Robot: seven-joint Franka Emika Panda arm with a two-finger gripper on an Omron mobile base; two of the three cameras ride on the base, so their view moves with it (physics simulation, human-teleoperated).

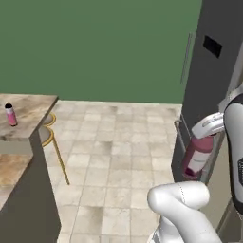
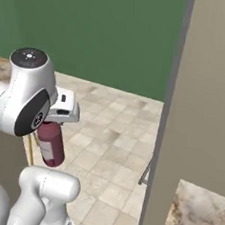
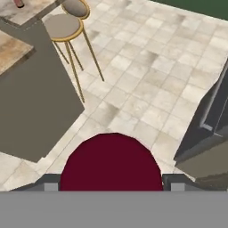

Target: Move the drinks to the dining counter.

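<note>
Hanging upright above the tiled kitchen floor (image 1: 118, 156), a dark maroon bottle (image 1: 197, 156) with a pale label is clamped near its top in the gripper (image 1: 209, 127) of a white robot arm, the jaws set wide around the bottle's body. Seen from the right base camera, the same bottle dangles below the white hand, clear of the floor and of every surface. From the hand camera its rounded maroon top sits between the two dark fingertips (image 3: 51, 182). Well apart from it, across the open floor to the left, a slim pink bottle (image 1: 10, 114) with a black cap stands upright on the beige-brown marbled dining counter (image 1: 31, 114), near that slab's corner. A round stool (image 3: 64, 26) with a thin gold frame stands tucked beneath the counter's overhang. Just to the right of the held bottle rises a tall dark fridge front (image 1: 209, 71), and a green wall (image 1: 95, 47) closes the room behind.
</note>
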